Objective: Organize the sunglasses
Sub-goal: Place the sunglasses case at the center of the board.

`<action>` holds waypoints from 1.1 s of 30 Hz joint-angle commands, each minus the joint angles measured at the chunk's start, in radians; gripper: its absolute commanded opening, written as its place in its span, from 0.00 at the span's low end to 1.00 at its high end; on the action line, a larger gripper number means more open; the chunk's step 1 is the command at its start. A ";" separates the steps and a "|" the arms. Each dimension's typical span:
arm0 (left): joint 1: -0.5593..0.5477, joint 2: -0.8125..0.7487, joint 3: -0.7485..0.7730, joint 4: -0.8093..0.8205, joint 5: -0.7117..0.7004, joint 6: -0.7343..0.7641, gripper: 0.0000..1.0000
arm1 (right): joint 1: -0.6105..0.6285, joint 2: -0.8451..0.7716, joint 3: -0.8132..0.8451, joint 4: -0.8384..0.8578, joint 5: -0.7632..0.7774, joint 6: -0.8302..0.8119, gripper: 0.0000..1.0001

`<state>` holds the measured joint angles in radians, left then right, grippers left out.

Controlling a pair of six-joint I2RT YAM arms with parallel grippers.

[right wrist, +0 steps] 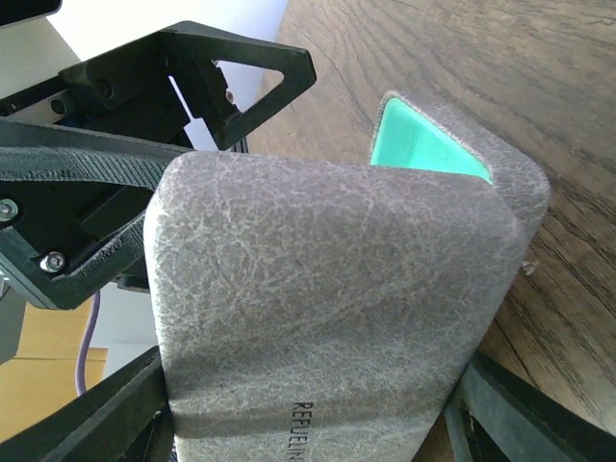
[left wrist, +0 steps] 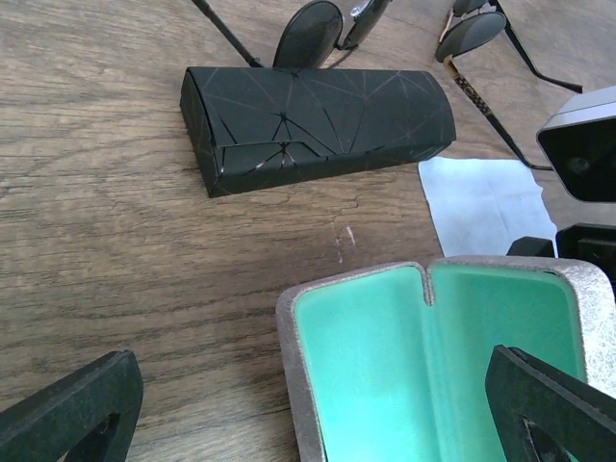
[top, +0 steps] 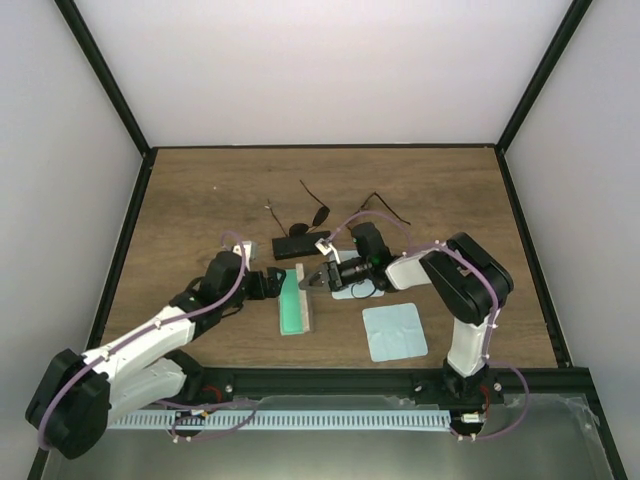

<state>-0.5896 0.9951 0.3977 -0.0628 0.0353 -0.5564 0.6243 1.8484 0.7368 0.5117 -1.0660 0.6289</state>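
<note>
Two pairs of sunglasses lie at the back of the table: one pair (top: 318,214) (left wrist: 310,32) just behind the black case (top: 292,244) (left wrist: 318,115), the other pair (left wrist: 475,29) to its right. An open grey case (top: 293,301) with teal lining (left wrist: 433,356) lies in front of them. My left gripper (top: 272,285) (left wrist: 308,419) is open, its fingers (left wrist: 67,414) standing at the case's left edge, toward its far end, without touching it. My right gripper (top: 318,281) (right wrist: 308,423) is open at the grey case's raised lid (right wrist: 327,308).
A light blue cloth (top: 395,332) lies at the front right. A second cloth (top: 350,291) (left wrist: 486,202) sits under my right wrist, beside the open case. The frame's black posts run along both sides of the table.
</note>
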 commanded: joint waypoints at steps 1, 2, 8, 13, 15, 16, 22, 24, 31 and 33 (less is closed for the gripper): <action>0.003 -0.017 -0.011 -0.013 -0.006 0.003 1.00 | 0.012 0.010 0.027 -0.080 0.076 -0.043 0.70; 0.004 -0.017 -0.011 -0.014 -0.004 0.003 1.00 | 0.013 0.001 0.029 -0.105 0.113 -0.055 0.77; 0.004 -0.015 -0.011 -0.013 0.007 0.003 1.00 | 0.014 -0.068 0.032 -0.220 0.271 -0.115 0.97; 0.004 -0.011 -0.010 -0.018 0.001 0.003 1.00 | 0.014 -0.094 0.025 -0.240 0.315 -0.121 0.98; 0.004 -0.016 -0.010 -0.021 -0.008 0.002 1.00 | 0.013 -0.107 0.020 -0.240 0.319 -0.122 0.98; 0.004 -0.019 -0.010 -0.024 -0.011 0.002 1.00 | 0.013 -0.116 0.016 -0.240 0.325 -0.123 0.98; 0.004 -0.025 -0.011 -0.029 -0.030 -0.002 1.00 | 0.014 -0.207 -0.010 -0.266 0.390 -0.142 0.98; 0.004 -0.026 -0.011 -0.031 -0.031 -0.003 1.00 | 0.013 -0.240 -0.020 -0.270 0.413 -0.144 0.97; 0.004 -0.028 -0.010 -0.037 -0.043 -0.013 0.96 | 0.013 -0.313 -0.038 -0.287 0.435 -0.147 0.57; 0.004 -0.027 -0.009 -0.039 -0.043 -0.017 0.91 | 0.015 -0.320 -0.042 -0.290 0.430 -0.146 0.28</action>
<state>-0.5896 0.9802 0.3969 -0.0925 0.0036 -0.5632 0.6315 1.5612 0.7017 0.2443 -0.6548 0.4923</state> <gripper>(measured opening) 0.944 0.517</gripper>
